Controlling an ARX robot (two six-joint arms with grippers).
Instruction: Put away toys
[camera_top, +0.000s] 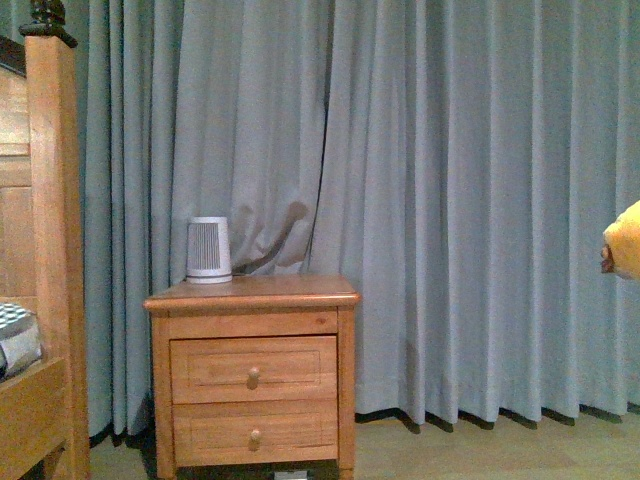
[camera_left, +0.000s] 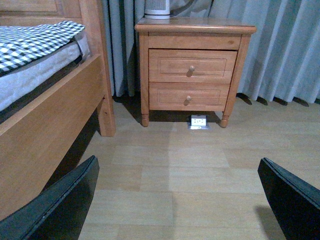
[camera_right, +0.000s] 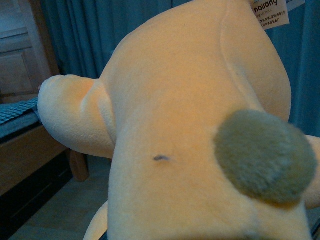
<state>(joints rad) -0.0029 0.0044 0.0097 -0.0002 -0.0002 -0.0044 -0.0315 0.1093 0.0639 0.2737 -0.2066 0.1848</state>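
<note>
Straight ahead, a wooden nightstand (camera_top: 250, 300) with two knobbed drawers stands against long grey-blue curtains (camera_top: 450, 200), and a small white ribbed appliance (camera_top: 208, 250) sits upright near the left rear of its top. The post of a wooden bed frame (camera_top: 55, 250) rises at the far left, with a bit of checked bedding (camera_top: 15, 335) showing beside it. At the very right edge, raised to about the height of the nightstand top and well apart from it, a sliver of the yellow-orange plush toy (camera_top: 625, 240) pokes into sight. From the left wrist, the left gripper (camera_left: 178, 165) hangs above the pale wood-look floor (camera_left: 190, 220), its two black fingers (camera_left: 65, 205) spread wide with nothing between them; beyond them are the same nightstand, the bed with its checked cover, and a small white object (camera_left: 198, 121) lying on the floor under the nightstand, too small to name. From the right wrist, the plush toy fills nearly everything, close up against the camera: a rounded orange body, a stubby part sticking out to one side, a round grey-green patch (camera_right: 262, 155) and a paper tag (camera_right: 270, 11). None of the right gripper shows here, so I cannot tell how its jaws stand or whether they grip the toy.
</note>
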